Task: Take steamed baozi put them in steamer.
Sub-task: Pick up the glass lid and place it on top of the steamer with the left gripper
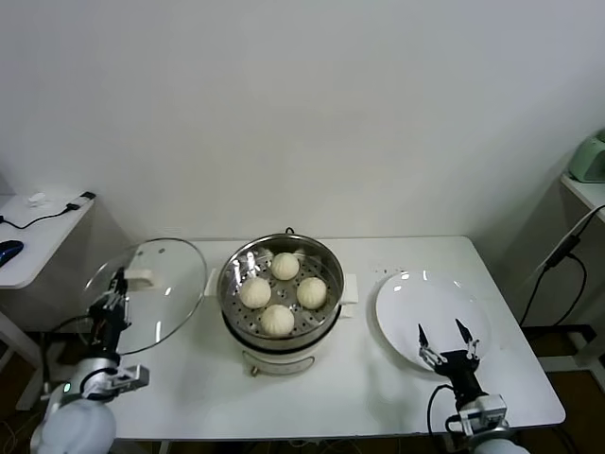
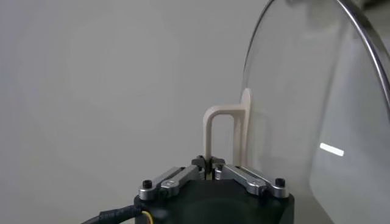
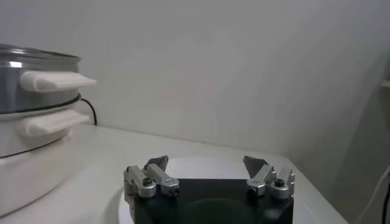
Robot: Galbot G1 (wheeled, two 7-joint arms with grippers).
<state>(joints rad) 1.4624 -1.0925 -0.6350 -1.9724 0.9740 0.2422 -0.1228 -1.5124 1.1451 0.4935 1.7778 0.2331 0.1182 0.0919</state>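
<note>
All four steamed baozi [image 1: 283,291] sit in the steamer [image 1: 238,331]; plate [image 1: 397,322] bare. Left tool [image 2: 209,163] clenched on glass lid [image 1: 170,284] handle; right tool [image 1: 447,342] released. Loading appears complete.

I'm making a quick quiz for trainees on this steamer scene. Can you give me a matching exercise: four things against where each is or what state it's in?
Things:
1. buns
2. glass lid
3. plate
4. right tool

States:
A. held by its handle in the shut left tool, at the table's left edge
B. bare, right of the steamer
C. open, over the plate's near edge
D. four together on the steamer's holed tray

Pairs: 1-D, 2-A, 3-B, 4-C
</note>
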